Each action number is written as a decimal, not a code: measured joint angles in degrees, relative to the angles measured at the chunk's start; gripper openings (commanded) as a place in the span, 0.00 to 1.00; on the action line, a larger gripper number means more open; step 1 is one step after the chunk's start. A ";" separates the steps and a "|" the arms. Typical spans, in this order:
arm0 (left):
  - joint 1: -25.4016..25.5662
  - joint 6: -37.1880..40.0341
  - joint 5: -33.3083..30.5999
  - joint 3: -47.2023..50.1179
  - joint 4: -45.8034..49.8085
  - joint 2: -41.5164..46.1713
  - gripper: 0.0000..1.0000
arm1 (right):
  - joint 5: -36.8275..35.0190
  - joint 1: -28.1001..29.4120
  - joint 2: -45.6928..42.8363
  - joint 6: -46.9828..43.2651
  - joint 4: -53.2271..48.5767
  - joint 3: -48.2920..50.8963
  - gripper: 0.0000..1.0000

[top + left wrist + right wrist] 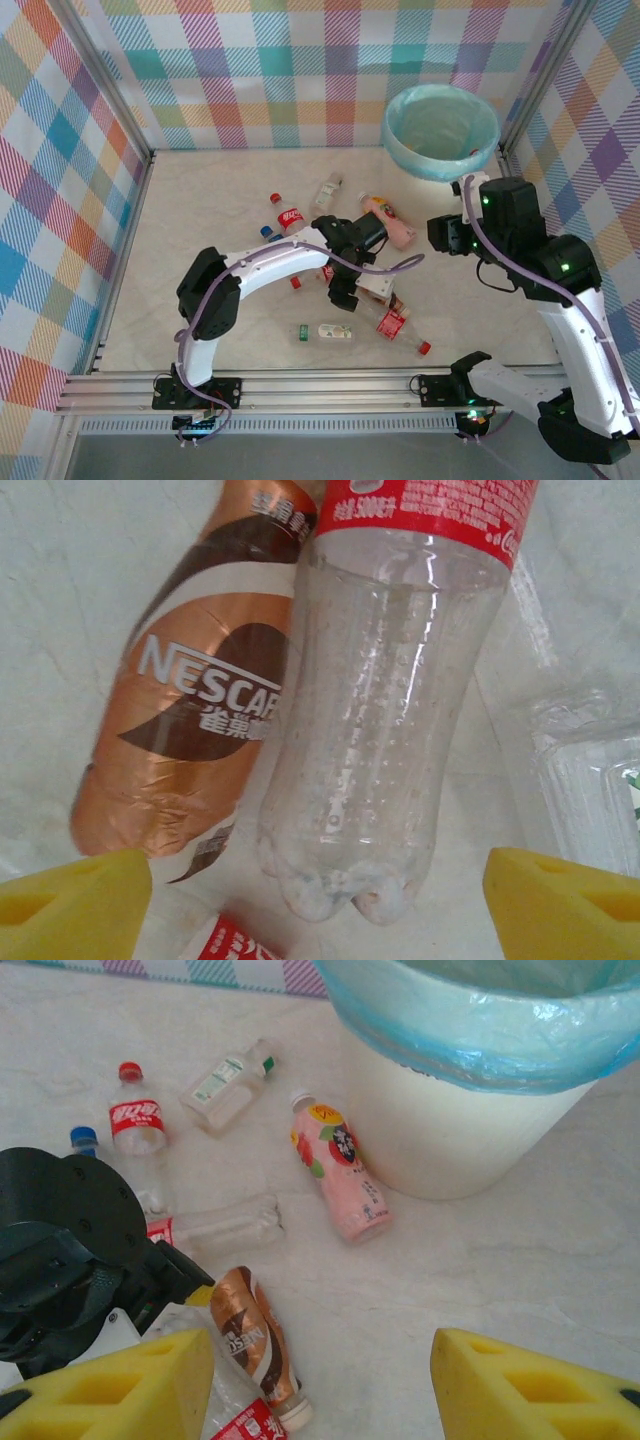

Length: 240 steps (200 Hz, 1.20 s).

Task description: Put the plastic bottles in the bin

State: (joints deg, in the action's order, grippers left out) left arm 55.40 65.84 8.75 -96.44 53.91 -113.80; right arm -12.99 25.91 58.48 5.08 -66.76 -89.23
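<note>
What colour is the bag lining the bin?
Pale blue-green; the bag shows best in the right wrist view.

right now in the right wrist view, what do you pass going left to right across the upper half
blue-capped bottle → red-capped bottle → clear bottle with a green cap → pink bottle → white bin

A pale table [200, 200] stands within plaid walls [300, 70].

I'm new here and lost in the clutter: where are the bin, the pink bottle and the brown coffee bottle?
bin [430, 1130], right wrist view, white side wall.
pink bottle [337, 1167], right wrist view, middle of its body.
brown coffee bottle [190, 705], left wrist view, its label.
</note>
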 measured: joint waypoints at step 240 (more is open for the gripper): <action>1.86 1.51 -2.67 -4.00 2.73 -10.19 0.69 | -0.48 -4.57 4.72 -4.35 -0.17 2.51 0.66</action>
State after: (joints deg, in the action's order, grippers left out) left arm 57.25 67.35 6.09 -100.44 56.64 -123.98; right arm -13.47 21.34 63.20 0.73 -66.94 -86.72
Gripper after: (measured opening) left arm 0.696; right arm 0.655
